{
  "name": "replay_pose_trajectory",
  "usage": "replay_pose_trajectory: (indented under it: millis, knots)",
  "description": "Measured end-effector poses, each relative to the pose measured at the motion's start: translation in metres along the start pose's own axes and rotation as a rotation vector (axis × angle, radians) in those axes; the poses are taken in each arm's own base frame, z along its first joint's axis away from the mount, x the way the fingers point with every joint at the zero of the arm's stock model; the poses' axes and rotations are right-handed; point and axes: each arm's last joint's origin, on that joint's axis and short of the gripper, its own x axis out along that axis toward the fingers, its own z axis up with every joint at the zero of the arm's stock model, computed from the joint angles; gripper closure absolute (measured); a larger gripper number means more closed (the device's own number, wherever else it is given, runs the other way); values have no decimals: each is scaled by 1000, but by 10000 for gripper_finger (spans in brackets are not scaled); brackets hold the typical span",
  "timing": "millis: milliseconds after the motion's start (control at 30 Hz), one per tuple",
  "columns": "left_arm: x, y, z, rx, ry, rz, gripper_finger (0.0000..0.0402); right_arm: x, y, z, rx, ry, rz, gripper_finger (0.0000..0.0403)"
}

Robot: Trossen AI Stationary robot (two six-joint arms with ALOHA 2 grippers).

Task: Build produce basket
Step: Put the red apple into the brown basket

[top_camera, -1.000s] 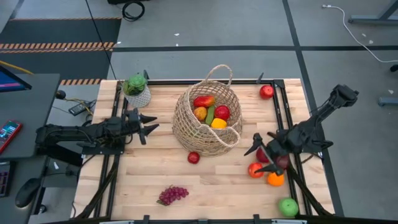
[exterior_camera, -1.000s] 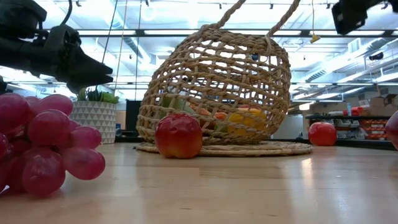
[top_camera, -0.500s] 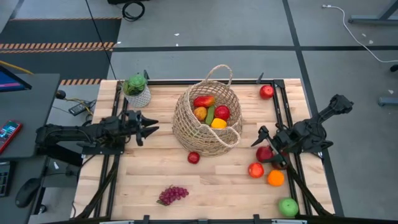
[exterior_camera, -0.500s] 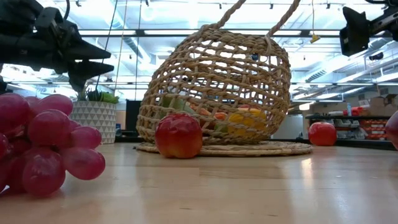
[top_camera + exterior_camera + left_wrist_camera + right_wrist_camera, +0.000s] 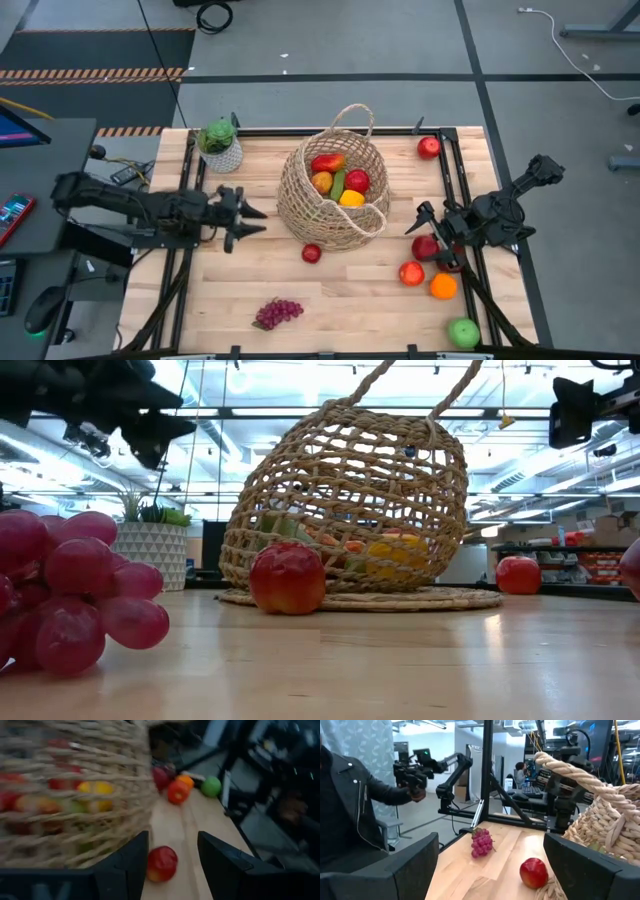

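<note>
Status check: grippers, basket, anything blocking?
Left gripper open, empty, beside basket. Right gripper open over red apple. Nothing blocking.

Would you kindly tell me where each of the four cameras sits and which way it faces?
High view: above the table, looking straight down on the basket; both arms show, left gripper and right gripper.
Low view: at tabletop height, facing the basket past the grapes; arm parts hang at the top corners.
Left wrist view: behind its own dark fingers, facing a red apple.
Right wrist view: behind its own fingers, facing the grapes and a person.
Shared: that apple by the basket shows in all four.
</note>
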Motion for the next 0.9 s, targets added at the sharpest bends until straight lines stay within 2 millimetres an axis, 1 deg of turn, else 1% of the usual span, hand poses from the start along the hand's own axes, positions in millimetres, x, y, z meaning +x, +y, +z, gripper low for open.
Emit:
replay_pose_trajectory:
  millis: [133, 233, 367, 467, 600, 733, 800, 900]
  knots:
    - [19, -20, -4, 126, 112, -65, 224, 0, 0, 0, 38, -3, -2, 38]
    - [36, -36, -9, 208, 175, -51, 220, 0, 0, 1, 56, -6, -2, 38]
    - [60, -55, -13, 259, 269, -41, 204, 0, 0, 1, 66, -13, -3, 38]
    - [80, -66, -16, 289, 346, -37, 175, 0, 0, 1, 66, -13, -3, 38]
    - [108, -75, -17, 347, 384, -31, 119, 0, 0, 1, 66, -13, -3, 38]
    - [136, -82, -10, 394, 442, 1, 70, 0, 0, 1, 66, -13, -3, 38]
    - [149, -84, -8, 418, 503, 41, 55, 0, 0, 1, 66, -13, -3, 38]
    - [166, -86, -5, 452, 592, 82, 50, 0, 0, 1, 67, -13, -3, 38]
